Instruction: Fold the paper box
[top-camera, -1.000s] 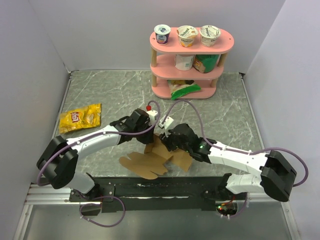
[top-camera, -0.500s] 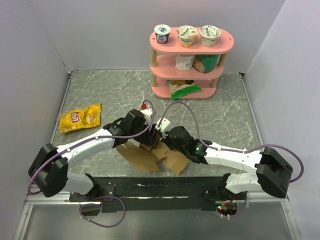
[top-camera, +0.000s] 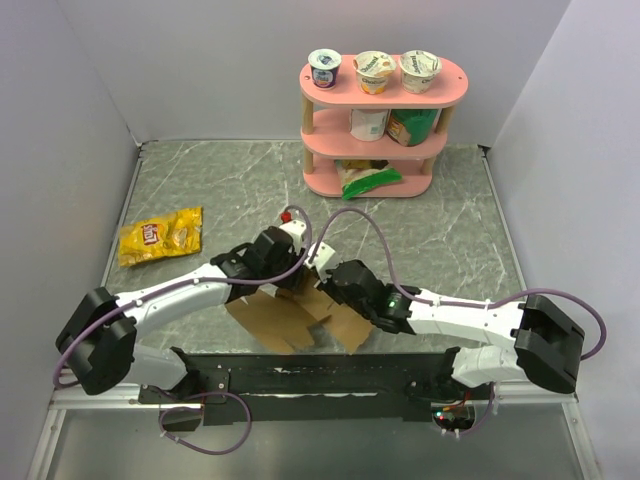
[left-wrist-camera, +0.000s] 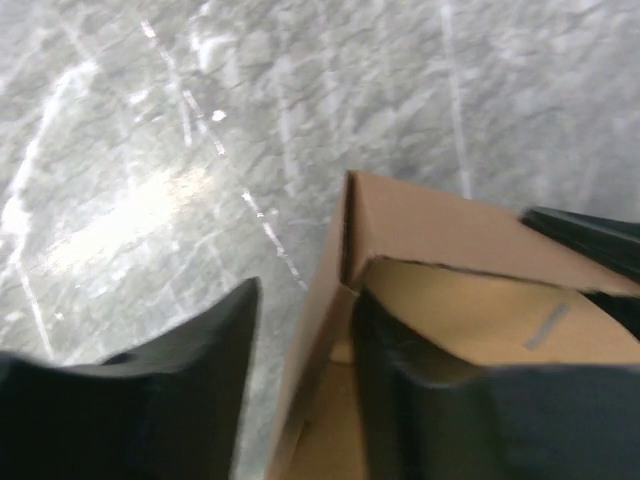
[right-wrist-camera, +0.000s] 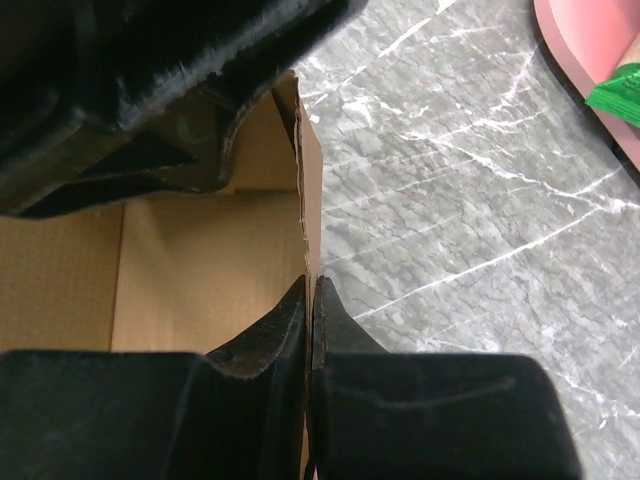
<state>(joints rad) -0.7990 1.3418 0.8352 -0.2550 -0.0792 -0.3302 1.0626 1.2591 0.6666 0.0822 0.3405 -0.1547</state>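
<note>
The paper box is plain brown cardboard, partly raised, lying near the table's front edge between the two arms. My left gripper hangs over its far left corner. In the left wrist view the left gripper is open and straddles an upright wall of the paper box: one finger is inside, and the other stands outside, clear of the wall. My right gripper meets the sheet from the right. The right wrist view shows the right gripper shut on the thin edge of a standing panel of the paper box.
A pink three-tier shelf with cups and packets stands at the back, its base and a green packet also in the right wrist view. A yellow snack bag lies at the left. Grey walls enclose the marble table.
The right gripper has shut on a cardboard panel and the left gripper has opened. The sheet has shifted left and folded up from a flatter spread; both grippers have barely moved.
</note>
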